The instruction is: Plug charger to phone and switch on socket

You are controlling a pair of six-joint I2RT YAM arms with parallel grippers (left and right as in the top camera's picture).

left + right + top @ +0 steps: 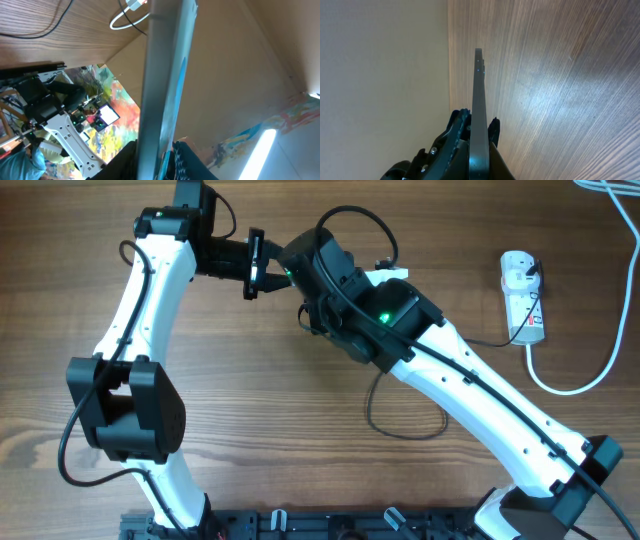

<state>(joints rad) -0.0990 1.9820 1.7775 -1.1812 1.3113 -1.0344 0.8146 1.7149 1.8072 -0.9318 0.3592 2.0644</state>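
The phone (167, 75) is held edge-on above the table, its teal screen showing as a sliver in the left wrist view. My right gripper (479, 119) is shut on one end of the phone (478, 85). My left gripper (155, 146) straddles the other end, its fingers close on both faces with a thin gap at the ridged pad. From overhead the two grippers (272, 272) (300, 275) meet at the upper middle and hide the phone. The charger (405, 425) is a thin black cable looping under the right arm; its tip is hidden. The socket (522, 298) lies at the far right.
A white cord (600, 370) curves from the socket toward the table's right edge. The right arm (480, 405) crosses the middle of the table diagonally. The left arm (150, 310) stands along the left side. A black rail (300, 525) runs along the front edge.
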